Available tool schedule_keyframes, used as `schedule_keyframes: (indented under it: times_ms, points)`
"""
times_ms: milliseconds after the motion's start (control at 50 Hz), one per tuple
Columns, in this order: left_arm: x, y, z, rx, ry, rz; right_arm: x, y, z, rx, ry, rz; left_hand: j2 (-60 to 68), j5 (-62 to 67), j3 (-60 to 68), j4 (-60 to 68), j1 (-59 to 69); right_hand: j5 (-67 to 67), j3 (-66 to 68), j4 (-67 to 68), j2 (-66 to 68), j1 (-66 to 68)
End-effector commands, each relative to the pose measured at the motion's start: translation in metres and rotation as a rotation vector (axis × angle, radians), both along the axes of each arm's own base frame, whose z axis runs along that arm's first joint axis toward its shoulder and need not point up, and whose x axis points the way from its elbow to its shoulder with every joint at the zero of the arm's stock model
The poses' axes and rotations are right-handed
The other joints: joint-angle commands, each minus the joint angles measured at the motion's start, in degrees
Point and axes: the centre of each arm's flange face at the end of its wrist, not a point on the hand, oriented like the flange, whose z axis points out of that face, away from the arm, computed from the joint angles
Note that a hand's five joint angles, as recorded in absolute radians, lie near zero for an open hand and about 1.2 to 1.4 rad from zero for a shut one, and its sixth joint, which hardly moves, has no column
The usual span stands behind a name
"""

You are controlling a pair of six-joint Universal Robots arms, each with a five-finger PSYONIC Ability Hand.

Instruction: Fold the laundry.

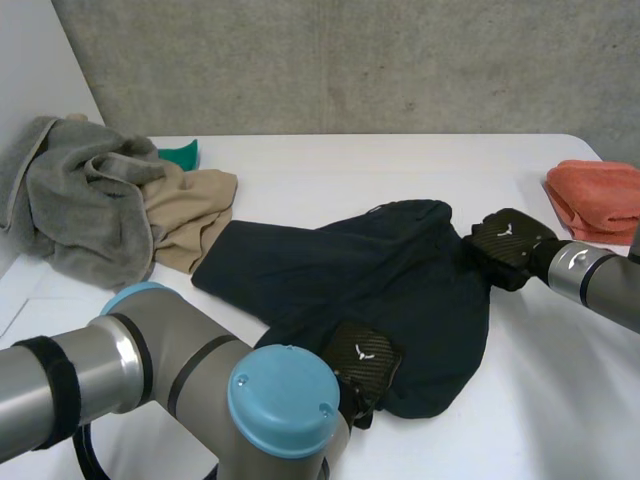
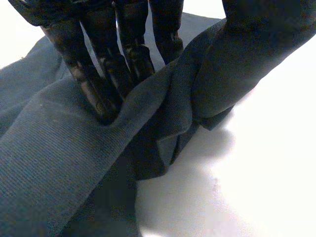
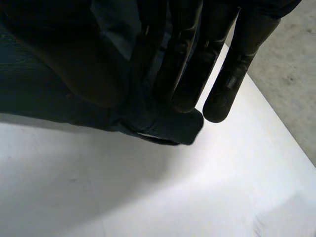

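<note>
On the left hand [image 2: 98, 59], the fingertips are sunk out of sight in a fold of the dark garment [image 2: 59, 163], and cloth covers its thumb. Just past the right hand [image 1: 508, 243], the orange towel [image 1: 600, 200] is cut off by the view's edge.

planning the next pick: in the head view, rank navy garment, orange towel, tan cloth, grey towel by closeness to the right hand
1. Dark navy garment, pinched in right hand.
2. Folded orange towel, beside it.
3. Crumpled tan cloth, beyond the garment.
4. Crumpled grey towel, far left.
</note>
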Motion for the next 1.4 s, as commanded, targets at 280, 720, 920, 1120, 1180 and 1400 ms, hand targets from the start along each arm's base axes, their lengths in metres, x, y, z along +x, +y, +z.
schedule_keyframes:
  times_ms: [280,720,920,1120,1180,1400]
  points:
    - [0.055,-0.056,0.24,-0.42,0.532,0.204,-0.012,0.025,0.204,-0.315,-0.342,-0.176,12.41,14.54,14.83,11.95,16.36,13.98,12.0,12.04,12.76,24.52]
    - [0.051,-0.092,0.226,-0.393,0.513,0.171,0.016,0.072,0.176,-0.021,-0.471,-0.196,12.41,14.54,14.83,11.95,16.36,-44.16,-46.14,-46.1,-45.38,-33.62]
    - [0.019,-0.125,0.223,-0.412,0.534,0.158,-0.012,0.04,0.115,0.197,-0.531,-0.463,12.41,14.54,14.83,11.95,16.36,-46.51,-48.49,-48.46,-47.74,-35.98]
    - [0.007,-0.139,0.218,-0.414,0.538,0.155,-0.019,0.044,0.097,0.43,-0.7,-0.622,12.41,14.54,14.83,11.95,16.36,-52.4,-54.38,-54.35,-53.63,-41.87]
    - [0.007,-0.139,0.213,-0.403,0.526,0.156,-0.016,0.05,0.082,0.522,-0.689,-0.64,12.41,14.54,14.83,11.95,16.36,-52.57,-54.55,-54.51,-53.79,-42.03]
    - [0.011,-0.136,0.201,-0.377,0.497,0.162,0.01,0.043,0.037,0.717,-0.725,-0.623,12.41,14.54,14.83,11.95,16.36,-52.23,-54.21,-54.18,-53.46,-41.7]
